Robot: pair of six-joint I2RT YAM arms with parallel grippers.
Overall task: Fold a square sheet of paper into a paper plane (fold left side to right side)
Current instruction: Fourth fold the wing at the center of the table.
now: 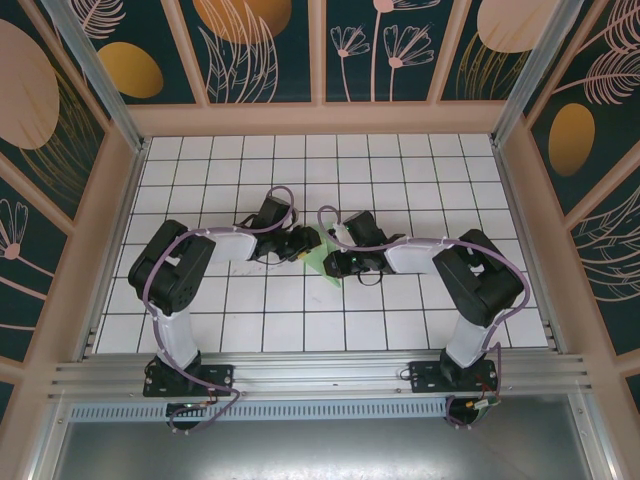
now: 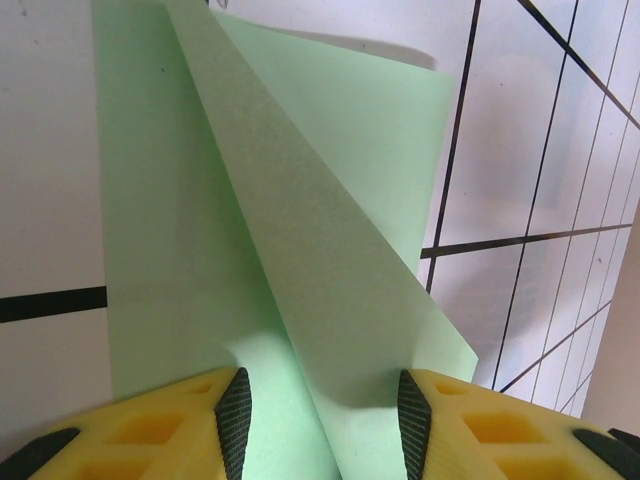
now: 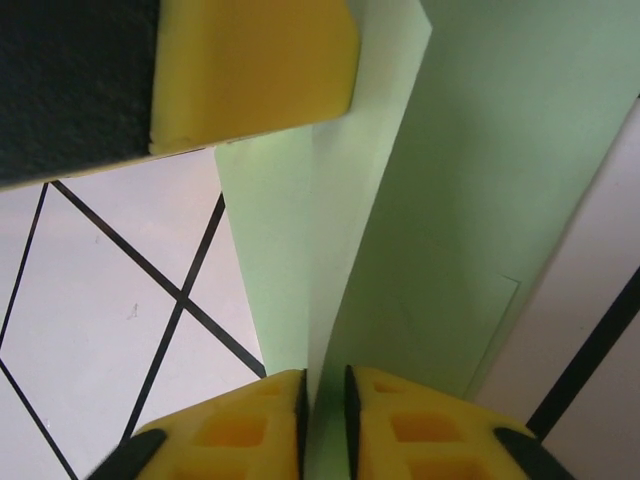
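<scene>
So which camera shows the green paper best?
The left wrist view. The green paper is large and sharp, its slanted folded flap between the fingers of the left end effector. The right wrist view gives a close strip with a crease running to the right end effector. The top view gives a small green bit between the arms.

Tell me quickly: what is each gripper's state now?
Left gripper: partly open, fingers astride the paper.
Right gripper: nearly closed around a paper fold; grip cannot be told.

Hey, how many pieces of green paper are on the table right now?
1: the green paper, folded, lies where the left gripper and right gripper meet; parts beneath them are hidden.
</scene>
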